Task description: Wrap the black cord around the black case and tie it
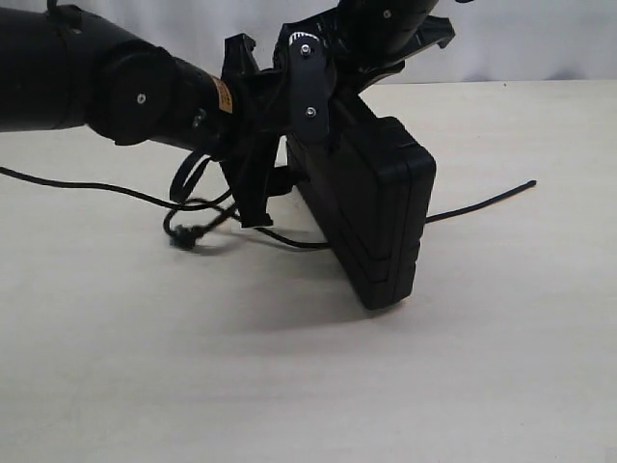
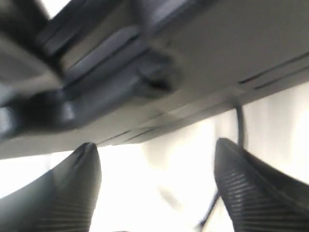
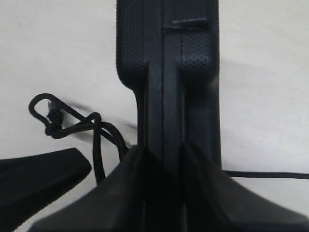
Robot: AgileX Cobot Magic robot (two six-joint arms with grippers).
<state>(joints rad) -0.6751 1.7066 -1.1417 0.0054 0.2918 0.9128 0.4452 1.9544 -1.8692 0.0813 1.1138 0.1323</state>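
**Black case held on edge, cord lying loose beside it**

The black case (image 1: 381,207) is matte with a pebbled skin and a seam along its narrow side. It stands tilted on edge over the table (image 1: 482,386). Whether its lower corner touches the top cannot be told.

The thin black cord (image 1: 96,186) comes in from the left. It bunches into loose loops with a small knot (image 1: 185,237) just beside the case, and its free end lies on the right.

The right gripper (image 3: 164,152) is clamped on the case's upper edge. The left gripper (image 2: 157,145) is near the case with its jaws apart and nothing between them.

The arms cover the case's upper part, the cord's run behind the case is hidden, and the left wrist view is blurred.
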